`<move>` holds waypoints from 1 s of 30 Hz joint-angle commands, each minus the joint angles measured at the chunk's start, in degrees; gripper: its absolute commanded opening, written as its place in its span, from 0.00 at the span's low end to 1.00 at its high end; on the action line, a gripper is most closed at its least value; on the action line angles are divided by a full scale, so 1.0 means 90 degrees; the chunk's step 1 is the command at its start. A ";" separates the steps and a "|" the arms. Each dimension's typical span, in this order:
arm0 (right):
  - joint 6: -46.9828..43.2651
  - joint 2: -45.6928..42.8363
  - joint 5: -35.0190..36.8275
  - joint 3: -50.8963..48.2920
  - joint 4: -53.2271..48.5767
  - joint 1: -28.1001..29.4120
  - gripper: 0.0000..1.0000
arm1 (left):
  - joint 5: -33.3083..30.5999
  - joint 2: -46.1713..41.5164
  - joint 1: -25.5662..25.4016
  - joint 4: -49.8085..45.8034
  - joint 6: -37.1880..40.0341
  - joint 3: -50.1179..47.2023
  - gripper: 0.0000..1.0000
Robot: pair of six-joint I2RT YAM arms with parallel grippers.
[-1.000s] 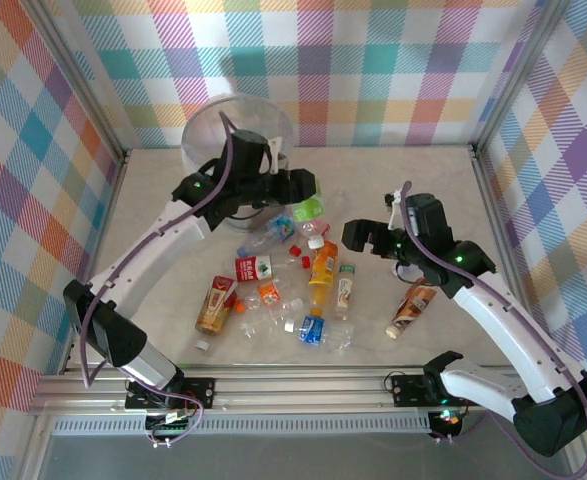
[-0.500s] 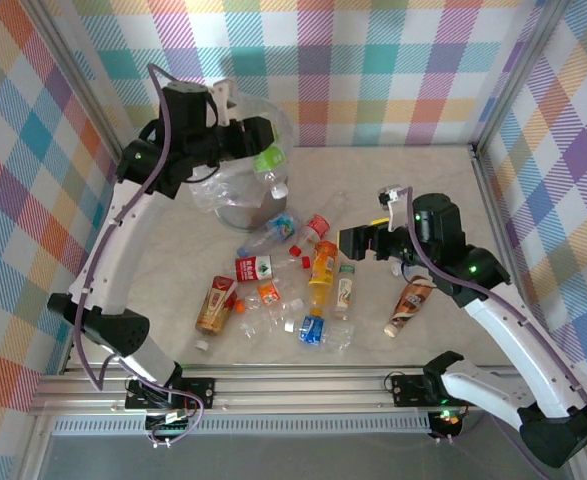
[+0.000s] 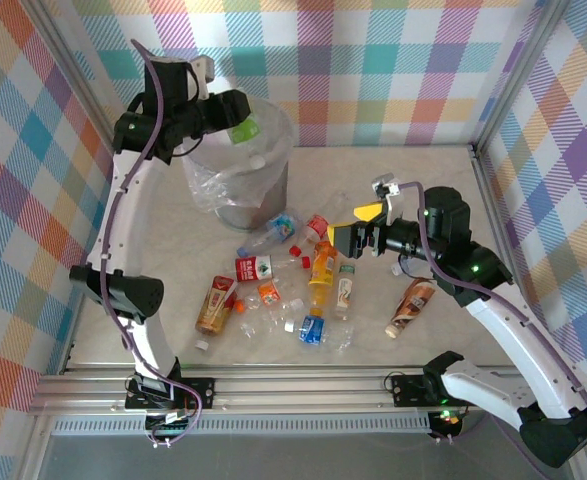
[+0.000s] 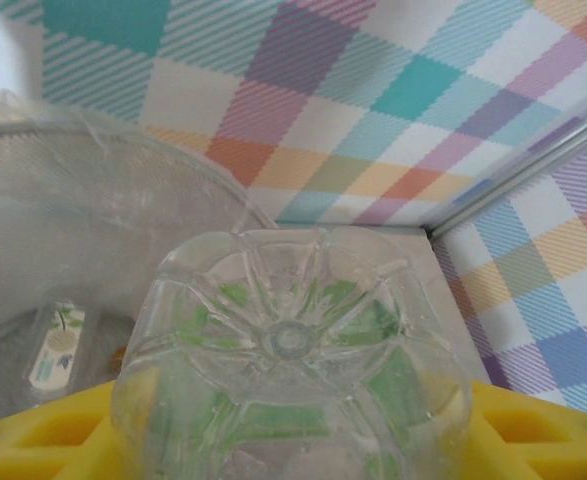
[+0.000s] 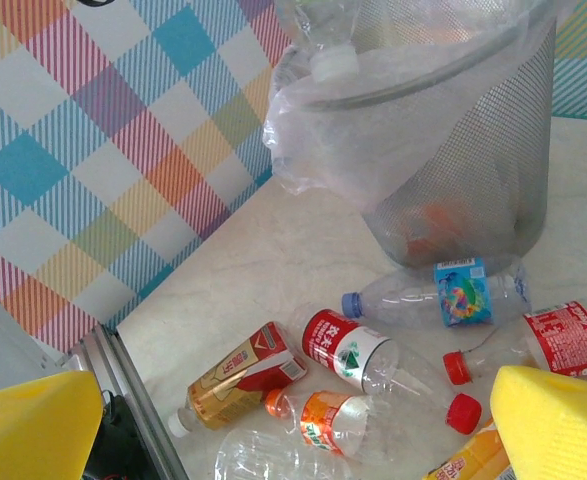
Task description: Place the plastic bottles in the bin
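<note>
My left gripper (image 3: 235,120) is high over the bin (image 3: 241,185), shut on a clear bottle with a green label (image 3: 242,130). In the left wrist view that bottle's ribbed base (image 4: 291,340) sits between the yellow fingers (image 4: 533,430), above the bag-lined rim of the bin (image 4: 93,150). More than one bottle (image 4: 57,345) lies inside. My right gripper (image 3: 353,225) hangs open over the heap of plastic bottles (image 3: 303,290). Below its fingers (image 5: 558,420) lie a blue-label bottle (image 5: 453,292), a red-and-white one (image 5: 358,355), a gold one (image 5: 243,375) and an orange-label one (image 5: 325,420).
A brown bottle (image 3: 411,305) lies apart at the right of the heap, under the right arm. The gold bottle (image 3: 216,305) marks the heap's left end. Checked walls close the table on three sides, with a metal rail (image 3: 293,385) along the near edge.
The left arm has lifted the green-label bottle from in front of the bin up and back over its rim. The right gripper has turned and shifted a little left toward the heap.
</note>
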 commanded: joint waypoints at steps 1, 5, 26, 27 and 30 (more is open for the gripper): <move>-0.0099 -0.0071 -0.0133 0.0147 0.0361 0.0044 1.00 | -0.0179 0.0184 0.0115 0.0202 0.0299 0.0500 0.60; -0.0121 -0.0050 -0.0012 0.0166 0.0323 0.0044 1.00 | -0.0434 0.0379 0.0140 0.0327 0.0683 0.0563 0.60; 0.0278 0.0040 0.0937 0.0187 -0.0290 0.0044 1.00 | -0.0098 0.1816 0.0139 -0.0531 0.2015 0.0563 0.59; 0.0279 0.0062 0.0910 0.0187 -0.0321 0.0044 1.00 | -0.0039 0.1859 0.0140 -0.0571 0.2048 0.0542 0.59; 0.0323 0.0131 0.0884 0.0159 -0.0416 0.0044 1.00 | 0.0158 0.2036 0.0113 -0.0691 0.2062 0.0527 0.59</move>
